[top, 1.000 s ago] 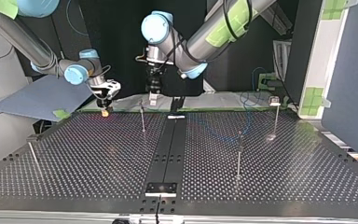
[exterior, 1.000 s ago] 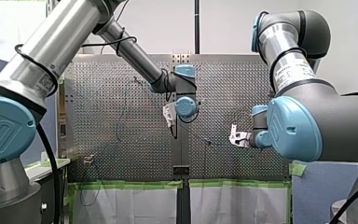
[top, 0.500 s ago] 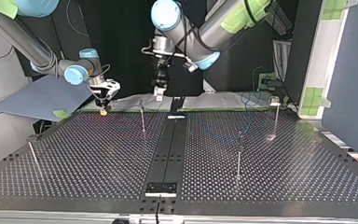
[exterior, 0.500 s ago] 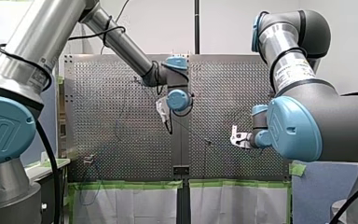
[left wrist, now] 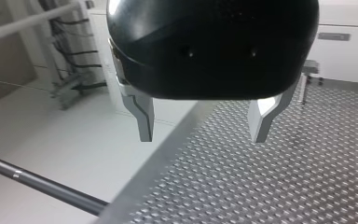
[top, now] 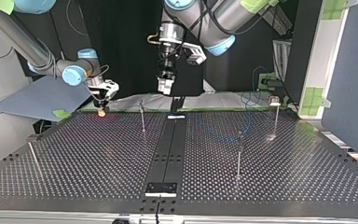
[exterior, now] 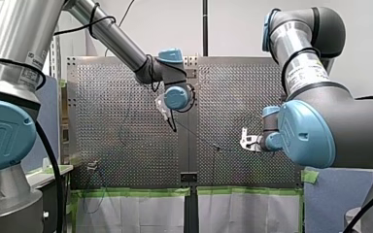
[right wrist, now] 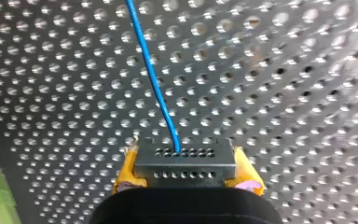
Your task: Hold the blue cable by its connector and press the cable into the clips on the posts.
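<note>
Tabletop of dark perforated metal, seen in the top view from across the work, with four thin upright posts on it. At the view's far left the first post stands near the table's side edge.

Next to the right, my right arm reaches in from the upper left, and my right gripper hangs low over the table's far edge. In the right wrist view its yellow pads pinch a grey connector from both sides. The blue cable runs out of the connector's face and away over the holes ahead of the gripper.

The second post stands near that gripper, apart from it.

Near the middle, my left gripper hangs well above the table's far edge, pointing down. The left wrist view shows its two metal fingers spread wide with nothing between them, above the border of the perforated plate.

A solid dark strip runs along the table's middle.

Right of it stands the third post. Further right and farther back is the fourth post, with a small block on top. A faint blue line shows on the table near these two posts, too thin to follow.
</note>
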Robot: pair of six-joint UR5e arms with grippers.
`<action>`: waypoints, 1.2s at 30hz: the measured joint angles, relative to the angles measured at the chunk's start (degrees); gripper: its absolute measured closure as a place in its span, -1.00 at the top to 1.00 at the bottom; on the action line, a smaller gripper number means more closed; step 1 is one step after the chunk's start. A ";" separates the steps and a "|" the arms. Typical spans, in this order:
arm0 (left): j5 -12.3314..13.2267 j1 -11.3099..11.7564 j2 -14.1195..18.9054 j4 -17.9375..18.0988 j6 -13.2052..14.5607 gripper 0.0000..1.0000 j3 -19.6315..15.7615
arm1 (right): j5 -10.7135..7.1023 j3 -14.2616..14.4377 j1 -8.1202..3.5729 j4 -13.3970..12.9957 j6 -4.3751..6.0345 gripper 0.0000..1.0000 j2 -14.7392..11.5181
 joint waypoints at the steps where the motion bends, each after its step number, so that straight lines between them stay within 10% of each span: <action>1: -0.02 -0.02 0.65 0.66 -0.11 1.00 -0.65 | 0.03 0.01 0.00 0.16 -0.02 -1.00 -0.37; 36: -0.06 -2.83 -12.35 16.61 -3.58 1.00 -18.42 | -0.06 2.46 -3.27 4.67 0.00 -1.00 -15.27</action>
